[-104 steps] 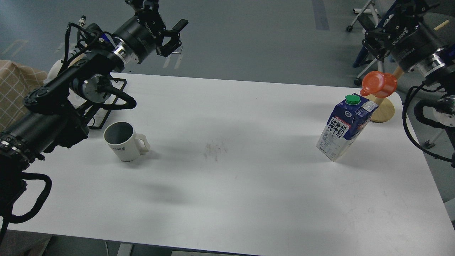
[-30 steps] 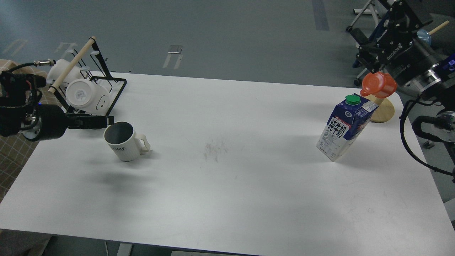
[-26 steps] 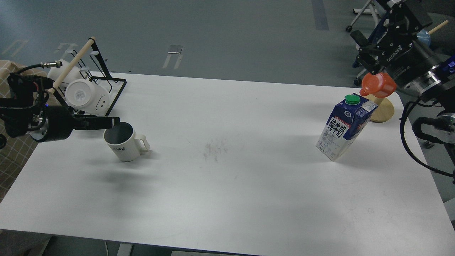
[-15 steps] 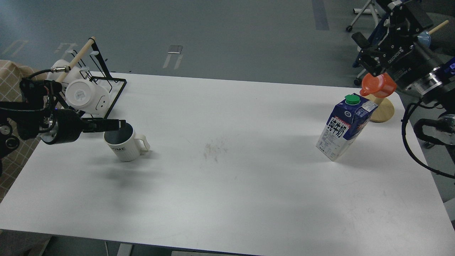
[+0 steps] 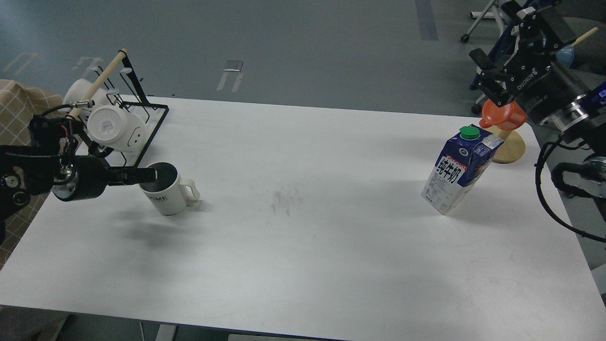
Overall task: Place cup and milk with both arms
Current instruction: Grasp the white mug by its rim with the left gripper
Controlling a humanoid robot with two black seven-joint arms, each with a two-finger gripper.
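A white mug point(image 5: 166, 192) with a dark inside stands upright at the table's left, handle pointing right. My left gripper point(image 5: 152, 174) reaches in from the left, slanting steeply down, its fingertips at the mug's left rim. It is seen edge-on, so its opening does not show. A blue and white milk carton point(image 5: 460, 171) with a green cap stands at the right. My right gripper point(image 5: 486, 73) hangs open and empty above and behind the carton, beyond the table's far right corner.
A black wire rack point(image 5: 142, 128) with white cups point(image 5: 116, 128) and a wooden bar stands at the far left corner, just behind the mug. An orange cup point(image 5: 504, 115) sits on a wooden stand point(image 5: 510, 148) behind the carton, just below my right gripper.
My left arm swung down from high above the rack to mug height, then slid right, and last its fingertips moved slightly down and back left at the mug's rim. My right gripper drifted slightly. Mug and carton have not moved.
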